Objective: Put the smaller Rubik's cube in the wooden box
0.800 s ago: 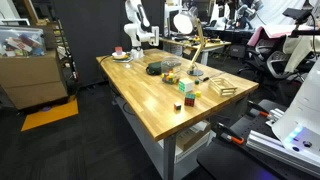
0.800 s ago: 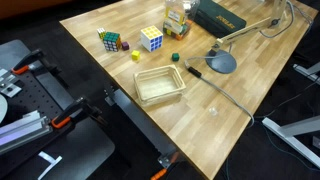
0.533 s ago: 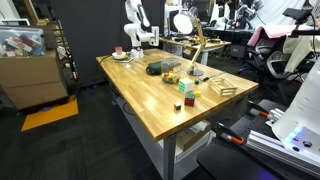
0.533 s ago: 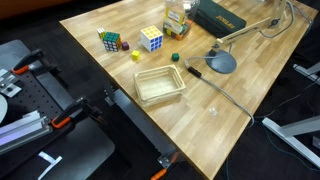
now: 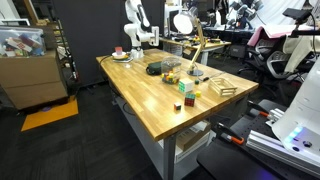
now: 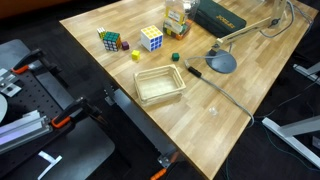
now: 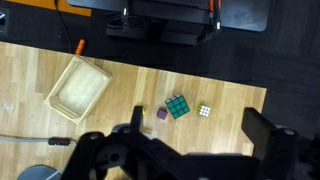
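The smaller Rubik's cube (image 7: 204, 110) is a tiny multicoloured cube on the wooden table near its right edge in the wrist view. It also shows in an exterior view (image 6: 110, 40). The wooden box (image 7: 78, 88) is a shallow, empty light-wood tray by the table's front edge, seen in both exterior views (image 6: 160, 84) (image 5: 222, 90). My gripper (image 7: 200, 135) hangs high above the table, open and empty. Its dark fingers frame the bottom of the wrist view, well apart from cube and box.
A bigger cube (image 7: 178, 106) (image 6: 151, 38) sits beside the smaller one, with a small dark purple block (image 7: 162, 115) next to it. A desk lamp (image 6: 222, 62), a dark case (image 6: 220, 15) and a jar (image 6: 176, 20) stand further along the table.
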